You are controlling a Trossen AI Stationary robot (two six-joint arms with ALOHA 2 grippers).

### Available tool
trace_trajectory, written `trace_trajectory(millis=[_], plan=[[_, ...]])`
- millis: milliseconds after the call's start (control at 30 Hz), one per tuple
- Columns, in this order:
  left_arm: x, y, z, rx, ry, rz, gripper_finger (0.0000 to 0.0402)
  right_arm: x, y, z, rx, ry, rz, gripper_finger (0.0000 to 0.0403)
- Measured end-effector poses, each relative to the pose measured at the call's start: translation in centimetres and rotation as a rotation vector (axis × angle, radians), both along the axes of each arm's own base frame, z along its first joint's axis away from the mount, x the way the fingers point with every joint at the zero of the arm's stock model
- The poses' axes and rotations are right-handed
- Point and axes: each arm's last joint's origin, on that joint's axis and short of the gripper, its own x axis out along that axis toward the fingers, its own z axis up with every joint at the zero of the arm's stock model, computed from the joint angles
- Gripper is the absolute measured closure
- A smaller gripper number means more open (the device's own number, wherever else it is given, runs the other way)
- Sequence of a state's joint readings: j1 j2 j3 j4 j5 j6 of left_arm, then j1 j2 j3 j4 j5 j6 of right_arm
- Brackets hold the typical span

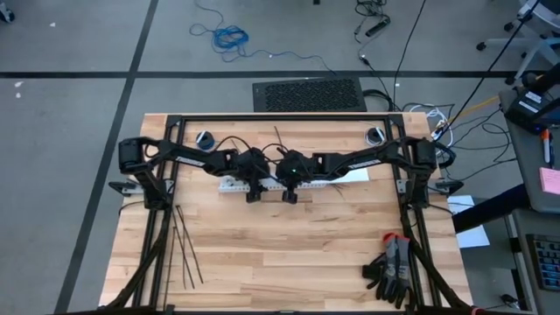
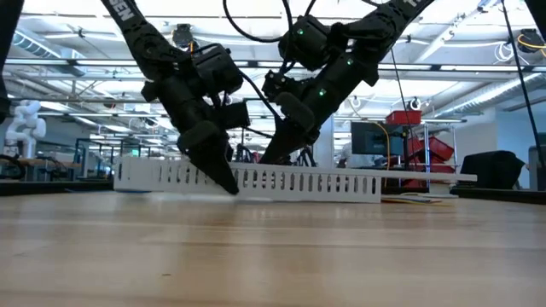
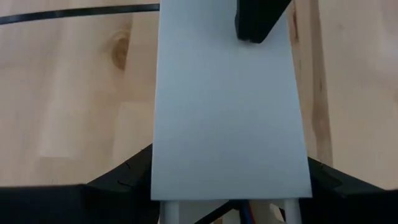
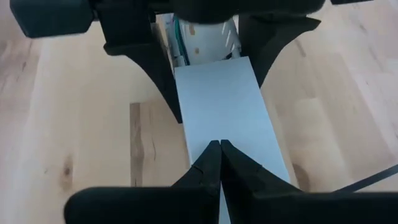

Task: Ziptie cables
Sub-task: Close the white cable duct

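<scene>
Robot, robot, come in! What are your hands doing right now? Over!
Left hand astride the white duct, fingers either side. Right hand shut, pressing on the duct's lid. Zipties untouched on the table. Wires glimpsed inside the duct.

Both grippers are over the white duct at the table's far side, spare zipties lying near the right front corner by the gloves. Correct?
Not quite. The spare zipties lie near the left front of the table, across from the gloves, as the high view shows. The rest holds: the left gripper and right gripper are both over the white duct.
</scene>
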State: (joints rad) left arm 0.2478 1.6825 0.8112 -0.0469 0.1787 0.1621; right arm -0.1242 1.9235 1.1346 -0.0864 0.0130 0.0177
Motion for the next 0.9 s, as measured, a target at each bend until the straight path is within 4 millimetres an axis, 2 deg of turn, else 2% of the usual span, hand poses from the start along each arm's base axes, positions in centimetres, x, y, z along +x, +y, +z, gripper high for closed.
trace_trajectory(millis=[133,367,500,600,733,900], plan=[[0.6,-0.3,-0.9,0.003,-0.008,-0.012,0.0159,0.5,-0.1,-0.8,0.033,-0.037,0.048,0.0403],[0.6,-0.3,-1.1,0.0,-0.009,-0.016,0.0159,1.5,-1.1,-2.7,0.087,-0.09,0.061,0.0403],[0.7,-0.3,-1.1,0.0,-0.008,-0.016,0.0159,1.7,-1.2,-2.5,0.078,-0.124,0.06,0.0403],[0.7,-0.2,-1.1,0.003,-0.015,-0.014,0.0159,1.7,-0.8,-1.6,0.028,-0.163,0.084,0.0403],[0.9,-0.2,-1.0,0.005,-0.029,-0.008,0.0159,1.3,-0.6,0.7,-0.056,-0.187,0.094,0.0403],[1.1,-0.2,-0.8,0.004,-0.044,-0.015,0.0159,0.4,-0.7,4.4,-0.129,-0.246,0.11,0.0403]])
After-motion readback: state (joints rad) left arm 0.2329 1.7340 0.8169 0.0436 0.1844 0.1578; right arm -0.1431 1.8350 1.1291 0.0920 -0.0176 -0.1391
